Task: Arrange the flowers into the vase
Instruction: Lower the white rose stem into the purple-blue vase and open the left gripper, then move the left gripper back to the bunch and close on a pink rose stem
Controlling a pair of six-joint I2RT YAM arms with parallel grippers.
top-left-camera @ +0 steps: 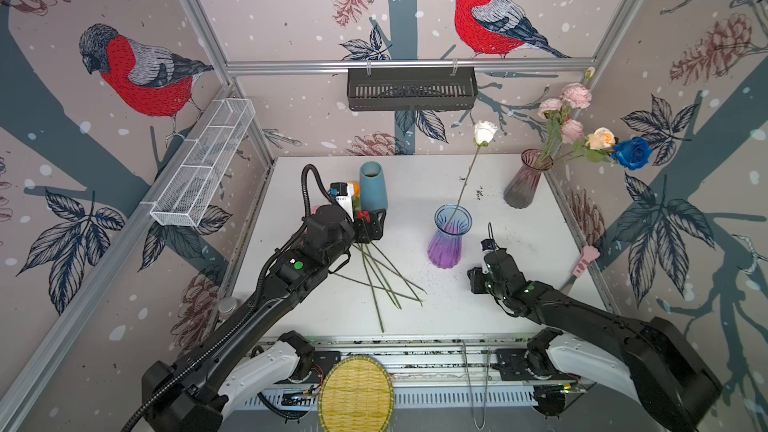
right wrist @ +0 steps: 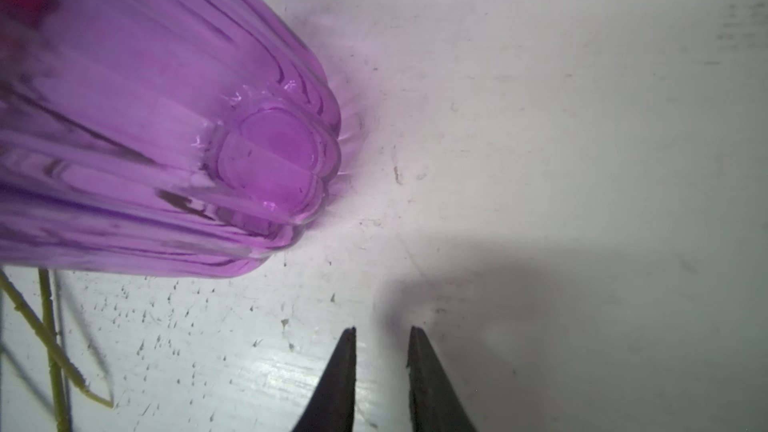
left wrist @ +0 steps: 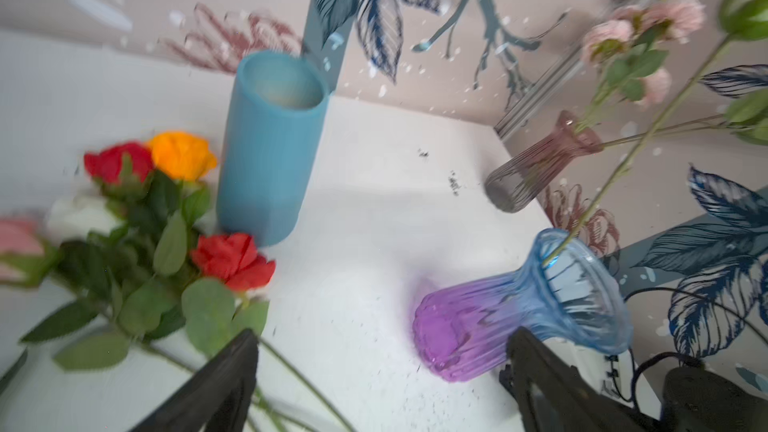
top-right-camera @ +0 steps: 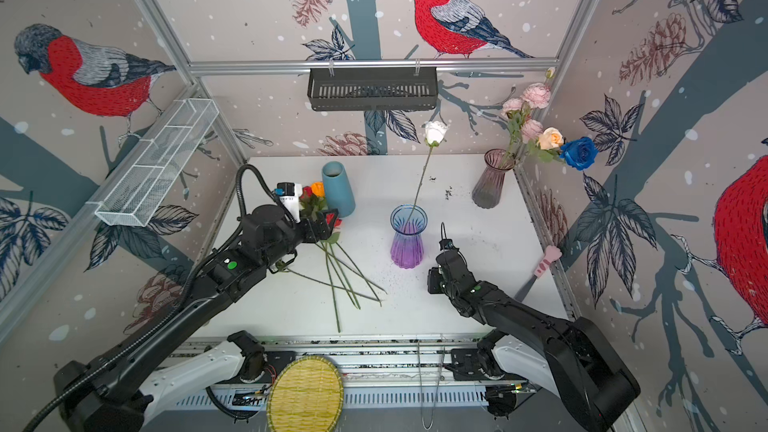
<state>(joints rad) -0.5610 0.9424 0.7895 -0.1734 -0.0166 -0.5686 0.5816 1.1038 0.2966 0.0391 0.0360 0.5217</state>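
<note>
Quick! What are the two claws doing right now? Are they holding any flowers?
Left claw: wide open, holding nothing.
Right claw: open just a little, holding nothing.

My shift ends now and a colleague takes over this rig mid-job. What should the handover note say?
Left gripper: fingers wide open, empty, over the loose flowers.
Right gripper: fingers slightly apart, empty, low beside the purple-blue vase.
Done: white rose stands in that vase. Pink spray, peach rose and blue rose sit in the smoky pink vase.
Left: the loose flowers (red, orange, white and pink roses) lie on the table by the blue cylinder vase, which looks empty.
</note>
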